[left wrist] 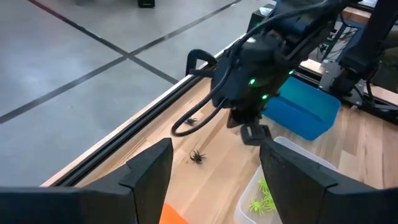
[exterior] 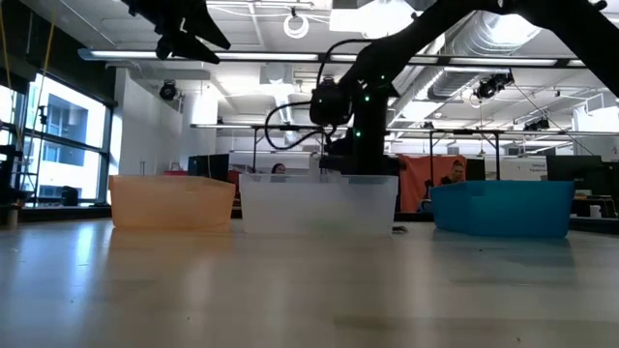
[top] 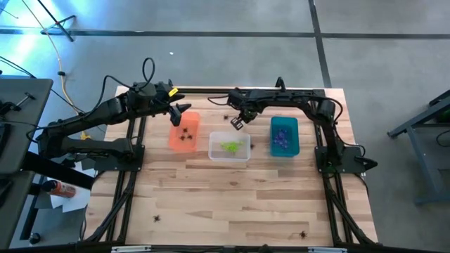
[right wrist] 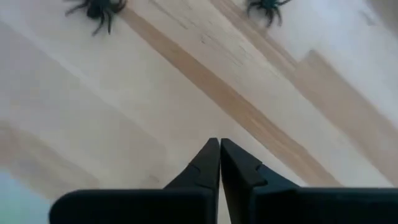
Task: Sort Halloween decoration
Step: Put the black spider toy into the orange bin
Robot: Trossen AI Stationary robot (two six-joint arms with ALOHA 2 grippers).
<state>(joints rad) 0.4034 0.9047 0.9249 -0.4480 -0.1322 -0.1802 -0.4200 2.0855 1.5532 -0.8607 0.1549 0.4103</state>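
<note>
Left gripper (left wrist: 214,174) open high above orange bin's far end; right gripper (left wrist: 254,132) near clear bin (left wrist: 292,155).

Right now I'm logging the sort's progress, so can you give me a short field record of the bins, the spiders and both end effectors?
orange bin: black spiders inside
clear bin: lime green spiders inside
teal bin: purple spiders inside
loose black spiders: two on the bare wood beyond the bins, more near the table's front edge
right end effector: shut, nothing seen between its fingers, low over the wood behind the clear bin
left end effector: open, empty, raised above the orange bin's far end
</note>
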